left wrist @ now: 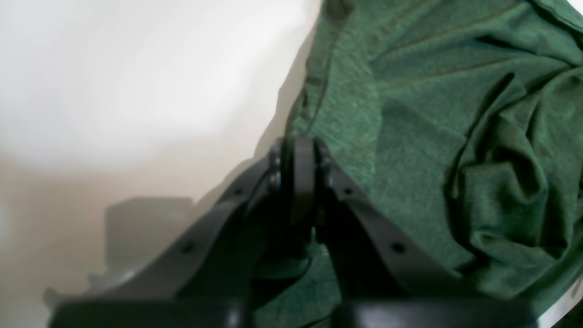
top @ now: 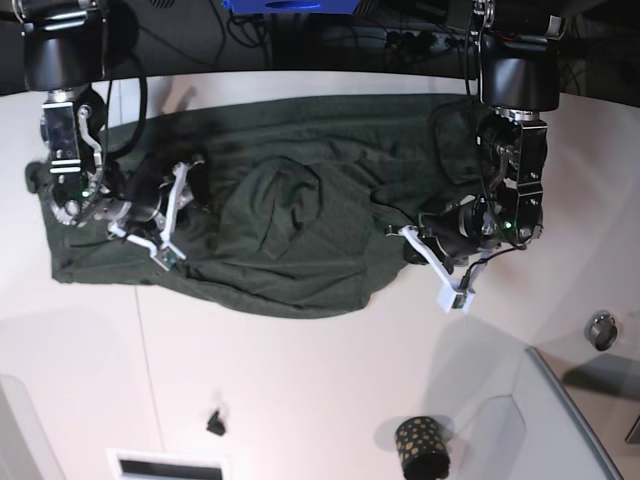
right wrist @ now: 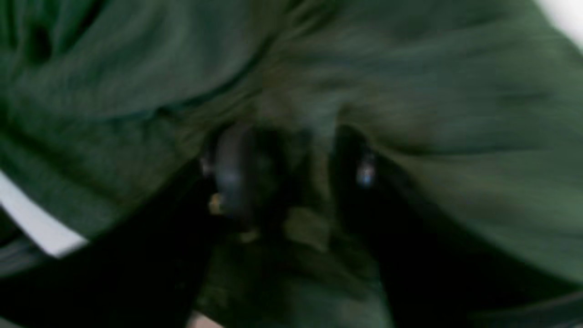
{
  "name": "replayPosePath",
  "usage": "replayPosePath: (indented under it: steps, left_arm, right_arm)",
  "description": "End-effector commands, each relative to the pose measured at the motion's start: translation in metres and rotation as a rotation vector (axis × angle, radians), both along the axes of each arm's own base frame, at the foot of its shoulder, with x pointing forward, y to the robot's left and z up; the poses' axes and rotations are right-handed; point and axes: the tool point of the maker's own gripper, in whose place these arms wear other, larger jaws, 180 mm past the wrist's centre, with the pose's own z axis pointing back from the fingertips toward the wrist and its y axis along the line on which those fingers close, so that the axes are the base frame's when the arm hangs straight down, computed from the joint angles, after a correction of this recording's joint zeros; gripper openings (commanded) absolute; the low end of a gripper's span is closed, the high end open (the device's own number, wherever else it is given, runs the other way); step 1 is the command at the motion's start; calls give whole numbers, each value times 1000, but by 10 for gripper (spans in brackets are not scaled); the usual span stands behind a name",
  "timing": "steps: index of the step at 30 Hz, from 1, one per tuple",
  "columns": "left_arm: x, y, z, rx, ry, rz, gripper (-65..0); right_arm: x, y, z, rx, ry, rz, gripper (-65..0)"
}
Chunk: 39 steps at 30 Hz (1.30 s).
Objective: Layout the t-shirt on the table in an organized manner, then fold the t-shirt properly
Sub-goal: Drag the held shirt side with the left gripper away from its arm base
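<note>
Green shirt (right wrist: 455, 91) cloth is filling the right gripper's (right wrist: 296, 177) view, bunching between jaws that are standing apart. Shirt is lying rumpled along the table's (top: 300, 390) far edge, long axis crosswise. Left gripper (left wrist: 298, 157) is pinching shut on the shirt edge.

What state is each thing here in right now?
T-shirt: spread across the table, still rumpled, not folded.
Left gripper: shut on the t-shirt's edge.
Right gripper: jaws apart, pressed into the t-shirt; grip unclear through blur.
Cup: upright, apart from the t-shirt.
Table: white, carrying t-shirt and cup.
</note>
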Motion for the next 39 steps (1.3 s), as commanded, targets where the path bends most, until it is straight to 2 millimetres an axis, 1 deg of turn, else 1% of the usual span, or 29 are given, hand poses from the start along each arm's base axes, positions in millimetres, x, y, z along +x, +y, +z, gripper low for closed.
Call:
replayPosePath:
  steps: [1, 2, 3, 4, 6, 8, 9, 11, 12, 15, 20, 23, 26, 28, 30, 33, 38, 39]
  left_arm:
    - [15, 1, 15, -7, -55, 3, -650]
    - [15, 1, 15, -7, -55, 3, -650]
    - [15, 1, 15, -7, -55, 3, -650]
    - [15, 1, 15, -7, -55, 3, -650]
    - [15, 1, 15, -7, -55, 3, -650]
    - [20, 1, 19, -7, -68, 3, -650]
    - [21, 2, 19, -8, -65, 5, -650]
    - [22, 3, 15, -9, -53, 10, -650]
    - [25, 4, 15, -10, -52, 12, -650]
    - [30, 5, 15, -11, -48, 18, -650]
    - [44, 6, 27, -11, -79, 19, -650]
    - [47, 15, 30, 7, -86, 22, -650]
    - [51, 17, 34, 12, -96, 23, -650]
    - [51, 24, 32, 23, -87, 29, -650]
    - [48, 30, 25, 28, -62, 37, -650]
    - [46, 38, 20, 37, -48, 48, -650]
    - [53, 40, 25, 30, -98, 61, -650]
    - [54, 40, 25, 30, -99, 61, -650]
  right_arm:
    - [10, -9, 3, 1, -14, -20, -494]
    - [6, -11, -6, 3, 16, -29, -569]
    - [5, -13, -12, 13, 34, -47, -629]
    - [3, -17, -17, 27, 45, -74, -644]
    - [0, -29, -27, 61, 63, -152, -639]
    - [-4, -42, -36, 78, 83, -213, -642]
    - [-4, -45, -38, 84, 90, -232, -642]
    - [-10, -57, -45, 74, 116, -258, -642]
    - [-12, -60, -46, 73, 122, -266, -642]
    - [-14, -62, -47, 74, 118, -271, -642]
    - [-21, -65, -51, 65, 128, -289, -642]
    - [-21, -71, -54, 46, 129, -322, -642]
    - [-20, -72, -54, 43, 129, -328, -642]
    - [-20, -81, -53, 26, 126, -332, -642]
    - [-20, -85, -52, 20, 125, -333, -642]
    - [-21, -87, -52, 16, 125, -333, -642]
    - [-23, -87, -53, 15, 128, -333, -642]
    - [-26, -87, -55, 14, 135, -333, -642]
